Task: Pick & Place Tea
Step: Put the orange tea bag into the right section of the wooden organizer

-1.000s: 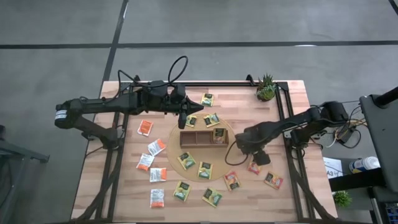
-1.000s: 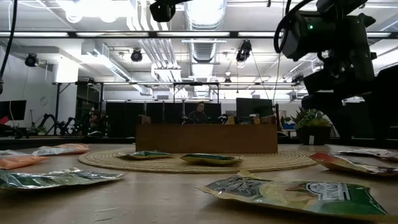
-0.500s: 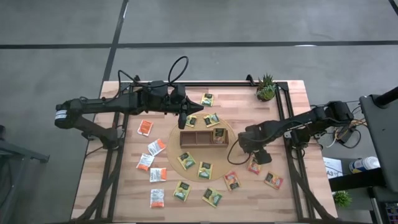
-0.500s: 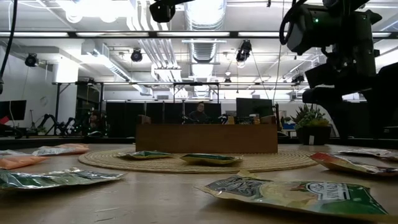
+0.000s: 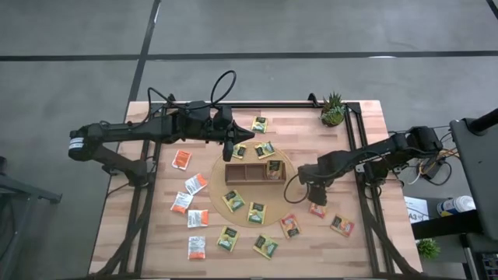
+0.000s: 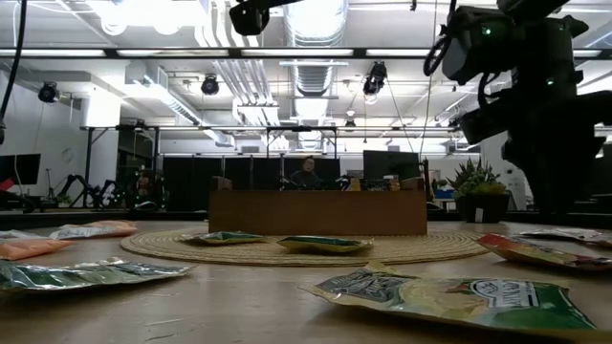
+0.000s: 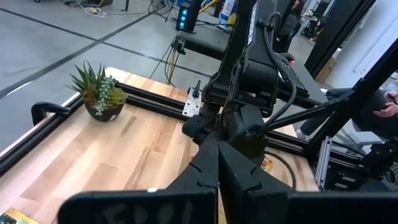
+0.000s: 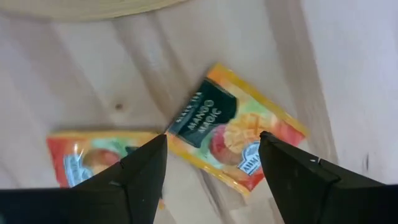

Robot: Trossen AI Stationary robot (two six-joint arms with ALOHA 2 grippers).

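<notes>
overhead, table-level, 2 wrist close-ups

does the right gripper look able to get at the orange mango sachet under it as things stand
Probably yes. The right gripper hangs directly over the orange sachet with its fingers spread to either side of it, and nothing lies between them. The neighbouring orange sachet lies close beside it and might get nudged.

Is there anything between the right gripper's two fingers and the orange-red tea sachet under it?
No. In the right wrist view the right gripper hangs open above the orange-red sachet and nothing shows between them.
</notes>
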